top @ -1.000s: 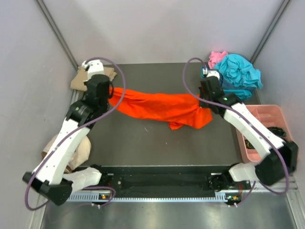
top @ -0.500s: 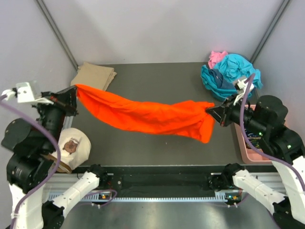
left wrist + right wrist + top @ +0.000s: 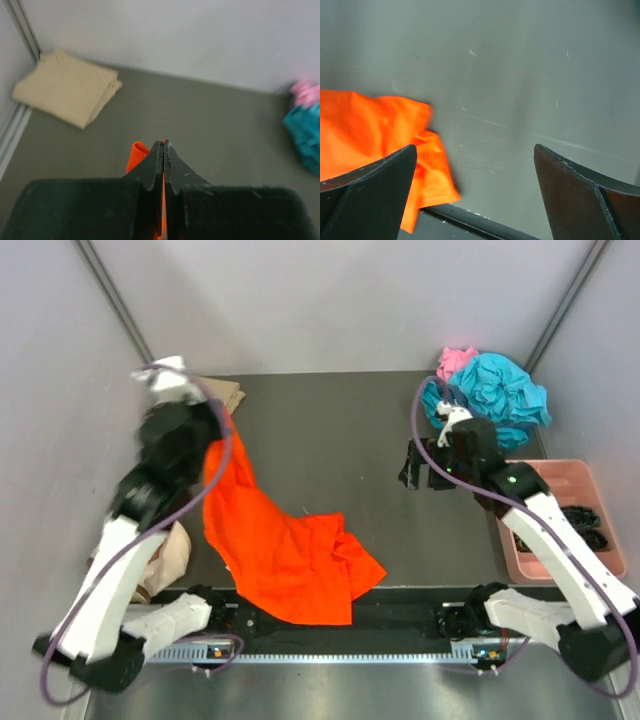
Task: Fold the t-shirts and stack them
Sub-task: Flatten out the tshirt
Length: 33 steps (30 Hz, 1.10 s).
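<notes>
Now the left tool (image 3: 163, 150) pinches the crumpled orange t-shirt (image 3: 285, 560); the right tool (image 3: 474, 150) gapes empty.

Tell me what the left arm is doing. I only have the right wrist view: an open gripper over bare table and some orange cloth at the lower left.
Observer: The left gripper is shut on the orange t-shirt and holds one end of it up at the left side of the table.
Operator: Where does the rest of it lie?
Observer: It trails down from that gripper into a crumpled spread at the table's near edge, left of the middle.
Operator: Is anything folded yet?
Observer: A tan t-shirt lies folded in the far left corner.
</notes>
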Tool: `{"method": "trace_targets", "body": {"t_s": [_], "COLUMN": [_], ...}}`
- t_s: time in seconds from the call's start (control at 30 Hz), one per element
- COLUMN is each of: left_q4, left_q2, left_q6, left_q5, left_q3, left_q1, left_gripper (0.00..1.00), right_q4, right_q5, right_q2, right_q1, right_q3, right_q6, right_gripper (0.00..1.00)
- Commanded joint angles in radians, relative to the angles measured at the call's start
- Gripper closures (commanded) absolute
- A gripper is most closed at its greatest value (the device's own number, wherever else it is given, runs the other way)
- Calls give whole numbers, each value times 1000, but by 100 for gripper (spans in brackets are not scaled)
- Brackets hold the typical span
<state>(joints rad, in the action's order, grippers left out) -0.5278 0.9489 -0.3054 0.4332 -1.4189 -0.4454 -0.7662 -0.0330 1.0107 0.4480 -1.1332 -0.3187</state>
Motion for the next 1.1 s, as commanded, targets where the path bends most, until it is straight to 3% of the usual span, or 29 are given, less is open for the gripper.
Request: {"method": "trace_targets", "body": {"t_s": [0.0, 0.07, 0.33, 0.5, 0.67, 1.07], "left_q4": [198, 270, 379, 381, 351, 324], "left_q2": [184, 266, 510, 605, 634, 588], "left_q6": [-11, -14, -50, -23, 6, -32], "left_q5": [52, 33, -91, -64, -22, -30], "left_q3": [145, 163, 100, 17, -25, 44], "left_q1": [5, 5, 4, 5, 16, 76], "left_gripper": [100, 100, 100, 100, 100, 100], "right_q4": [134, 186, 216, 209, 194, 269], "right_q5": [38, -60, -67, -157, -110, 208], "right_q2": [74, 98, 92, 88, 98, 136], "right_q1": [-9, -8, 24, 95, 345, 745], "right_q3": [64, 105, 191, 199, 222, 417], "right_q6": [-68, -79, -65, 7, 27, -391], "right_gripper": [1, 1, 1, 1, 3, 22]}}
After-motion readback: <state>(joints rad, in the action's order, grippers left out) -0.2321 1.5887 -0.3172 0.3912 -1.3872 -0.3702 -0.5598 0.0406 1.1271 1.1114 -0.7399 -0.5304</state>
